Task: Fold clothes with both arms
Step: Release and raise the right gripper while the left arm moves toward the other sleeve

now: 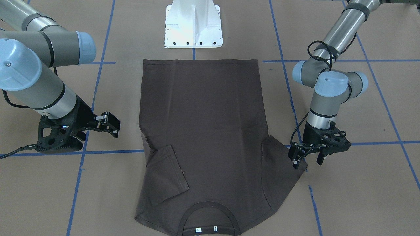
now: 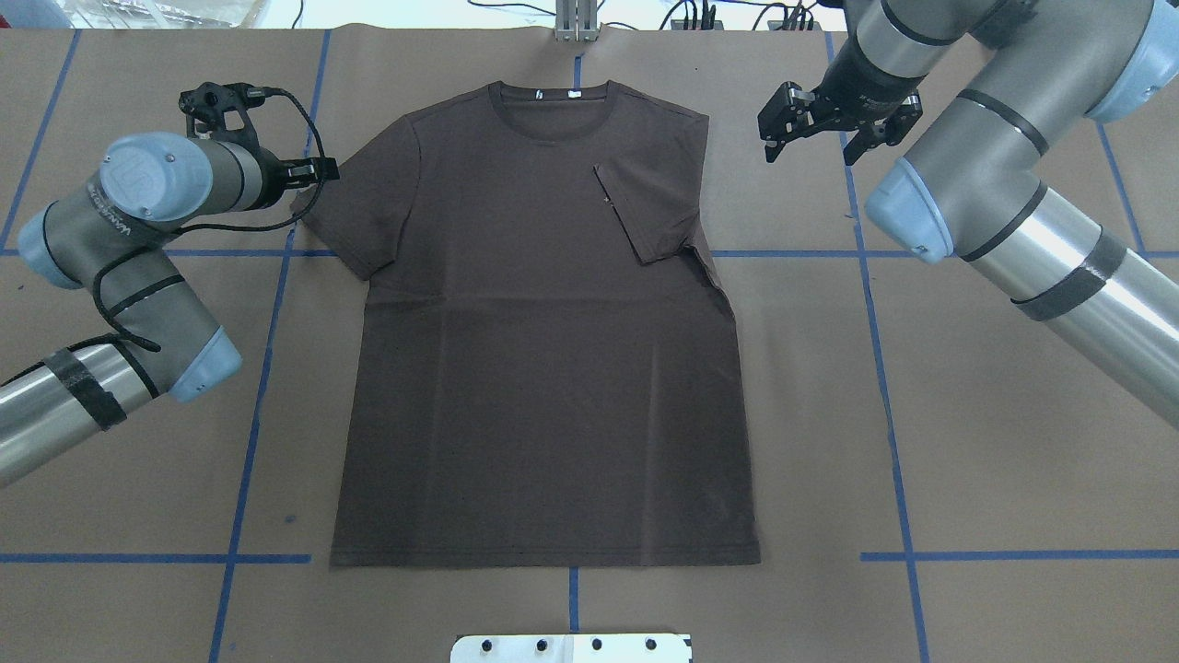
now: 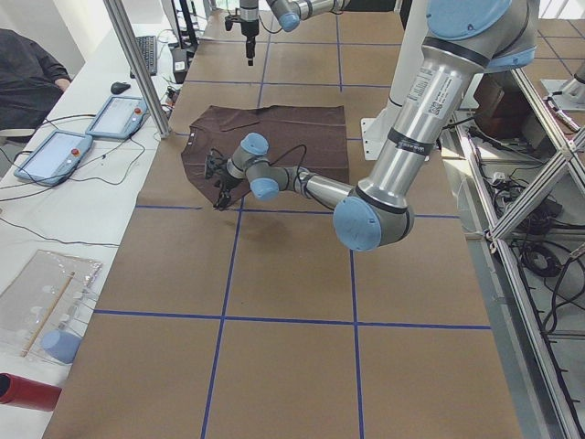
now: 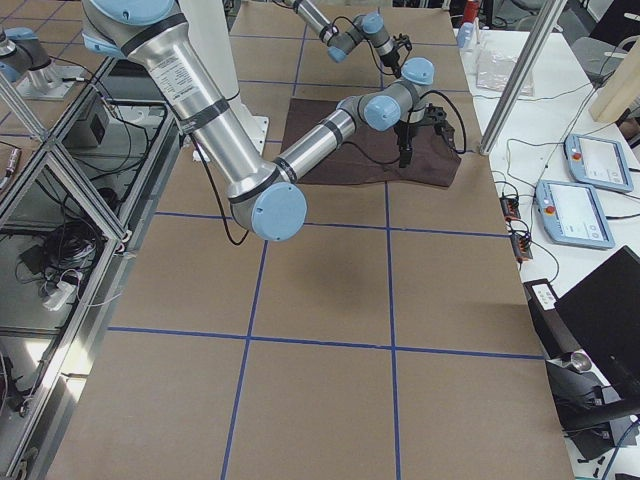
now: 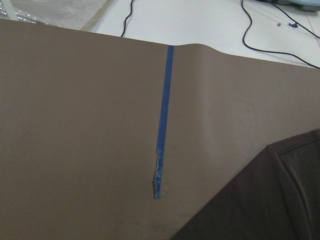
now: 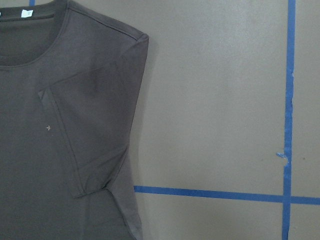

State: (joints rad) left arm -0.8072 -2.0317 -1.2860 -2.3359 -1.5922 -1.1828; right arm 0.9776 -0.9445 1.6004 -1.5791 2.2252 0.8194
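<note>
Dark brown T-shirt (image 2: 543, 368) lying flat at the centre of the overhead frame on brown paper (image 2: 967, 414) crossed by blue tape lines (image 2: 884, 368). The collar (image 2: 553, 115) is at the top and the hem at the bottom. The body is smooth apart from faint creases, and small white labels show inside the neck.

The folded sleeve (image 2: 645, 216), upper right of centre, lies turned inward over the chest. The spread sleeve (image 2: 355, 212), upper left, lies open on the paper.

The left gripper (image 1: 307, 164) stands low at the tip of the spread sleeve. Its jaws are parted and have hold of nothing. One finger is at the cloth's edge and the other over bare paper, a placement that suggests it is about to pinch this sleeve and make the matching fold.

The right gripper (image 2: 811, 152), upper right, hangs over bare paper beside the folded shoulder. Its jaws are apart and empty, and it is apparently kept clear of the cloth.
</note>
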